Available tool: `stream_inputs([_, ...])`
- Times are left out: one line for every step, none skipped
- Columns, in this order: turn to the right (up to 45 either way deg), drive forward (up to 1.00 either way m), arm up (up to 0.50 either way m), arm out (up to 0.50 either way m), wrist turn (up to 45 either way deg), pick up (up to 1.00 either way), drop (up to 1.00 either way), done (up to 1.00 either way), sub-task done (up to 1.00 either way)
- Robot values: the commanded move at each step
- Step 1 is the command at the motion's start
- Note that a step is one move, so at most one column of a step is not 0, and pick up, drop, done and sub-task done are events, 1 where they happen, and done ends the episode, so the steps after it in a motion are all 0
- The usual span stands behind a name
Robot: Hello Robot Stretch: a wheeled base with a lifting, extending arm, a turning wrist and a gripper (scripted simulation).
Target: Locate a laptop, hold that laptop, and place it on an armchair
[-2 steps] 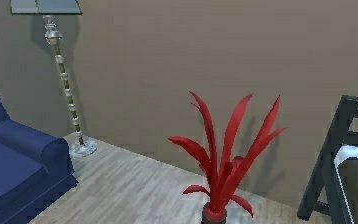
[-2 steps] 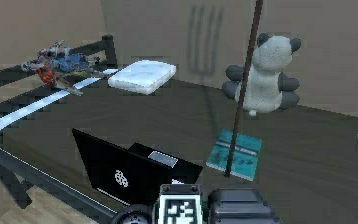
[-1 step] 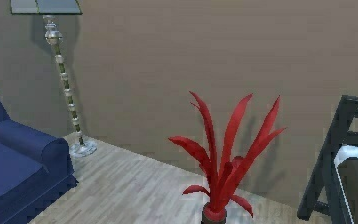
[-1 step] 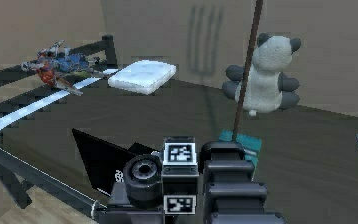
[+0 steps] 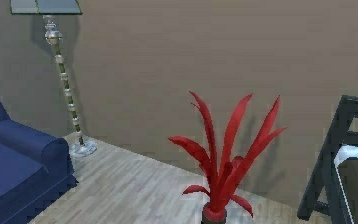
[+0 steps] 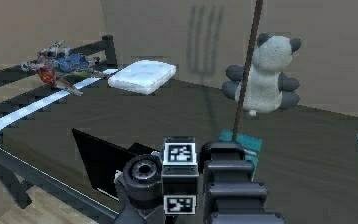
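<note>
The dark laptop (image 6: 99, 158), apparently upright on the bed (image 6: 187, 115), runs its long axis along the near edge; whether the gripper (image 6: 137, 188) holds it, or how its fingers stand, cannot be told.

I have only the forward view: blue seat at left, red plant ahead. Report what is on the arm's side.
Observer: A bed with a dark cover.
Operator: Find the laptop on it.
Observer: A dark flat panel, likely the laptop, stands by the bed's near edge, just left of the arm in the picture.
Operator: List what else is on it.
Observer: A white pillow and a grey-and-white plush bear, farther out.
</note>
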Motion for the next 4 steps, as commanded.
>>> stream_inputs([0.0,0.0,0.0,0.0,45.0,0.0,0.0,0.0,0.0])
stream_inputs([0.0,0.0,0.0,0.0,45.0,0.0,0.0,0.0,0.0])
stream_inputs([0.0,0.0,0.0,0.0,45.0,0.0,0.0,0.0,0.0])
stream_inputs([0.0,0.0,0.0,0.0,3.0,0.0,0.0,0.0,0.0])
